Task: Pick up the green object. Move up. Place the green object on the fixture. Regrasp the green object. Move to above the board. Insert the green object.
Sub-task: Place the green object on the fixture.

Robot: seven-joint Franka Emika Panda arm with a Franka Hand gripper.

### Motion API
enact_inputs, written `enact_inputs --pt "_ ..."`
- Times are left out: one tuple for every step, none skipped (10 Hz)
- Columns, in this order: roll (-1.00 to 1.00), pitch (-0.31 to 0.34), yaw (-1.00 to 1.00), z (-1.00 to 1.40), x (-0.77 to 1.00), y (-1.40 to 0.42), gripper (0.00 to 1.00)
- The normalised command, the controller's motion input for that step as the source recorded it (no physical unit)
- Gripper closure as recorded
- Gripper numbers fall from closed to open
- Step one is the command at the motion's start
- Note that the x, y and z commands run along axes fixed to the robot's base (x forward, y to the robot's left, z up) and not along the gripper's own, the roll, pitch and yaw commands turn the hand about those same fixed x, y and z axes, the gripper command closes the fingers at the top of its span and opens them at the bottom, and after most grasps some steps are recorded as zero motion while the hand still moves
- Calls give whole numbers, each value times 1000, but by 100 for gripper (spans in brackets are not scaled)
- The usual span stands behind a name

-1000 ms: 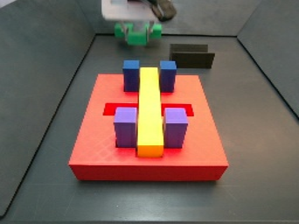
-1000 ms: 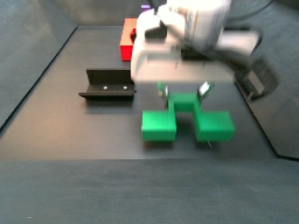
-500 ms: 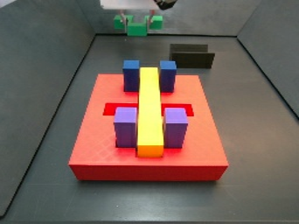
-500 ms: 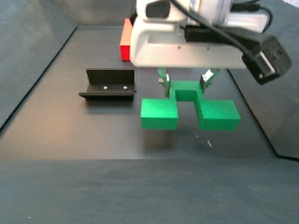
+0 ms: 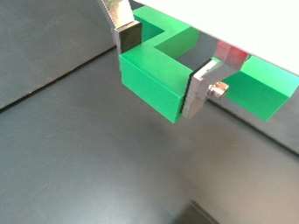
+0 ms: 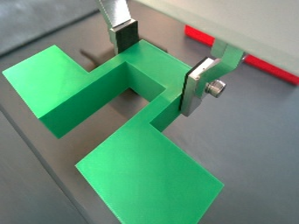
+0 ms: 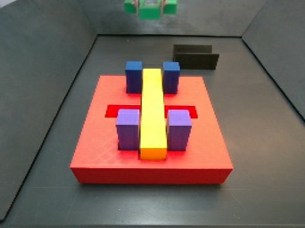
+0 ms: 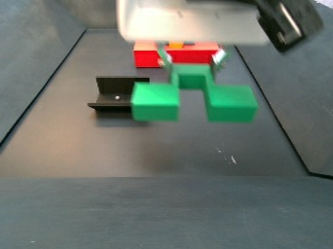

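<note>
The tool (image 6: pixel 158 72) is hanging in the air, well clear of the floor, and its two silver fingers (image 5: pixel 201 87) are clamping the green object (image 6: pixel 111 109) by the narrow bridge that joins its two wide blocks. In both wrist views the plates are pressing against opposite faces of that bridge, so the piece (image 5: pixel 176 70) is sitting directly between the fingers, with its two broad blocks spreading out beyond them to either side. In a side view the green object (image 8: pixel 196 100) is floating just beneath the white body of the tool (image 8: pixel 192 58), with its two blocks pointing toward the camera and its shadow showing faintly on the dark floor (image 8: pixel 156 165) below. In a side view the piece (image 7: pixel 150 8) is showing only as a small green patch at the very top of the frame, above the far end of the floor.

The fixture (image 8: pixel 120 94) is standing on the floor toward its right side in that side view, lower than the held piece and apart from it. The board (image 7: pixel 149 134) is lying in the middle of the floor, carrying the yellow bar (image 7: pixel 152 111) along its centre, with blue blocks (image 7: pixel 135 74) at the far end and purple blocks (image 7: pixel 127 131) at the near end.
</note>
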Motion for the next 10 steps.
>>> enact_inputs --pt "-183 -11 0 611 506 -91 100" --pt "-57 0 0 600 486 -194 100" --pt "-66 0 -17 554 443 -211 100" --pt "-271 -114 -71 437 443 -103 100" --pt "-377 -229 -143 326 451 -43 100" --pt "-420 -303 -194 214 526 0 100" --pt "-443 -297 -237 131 546 0 100" --pt "-420 -260 -134 51 354 0 100" --pt "-557 -320 0 17 277 0 100" --pt "-554 -386 -3 23 257 -31 100"
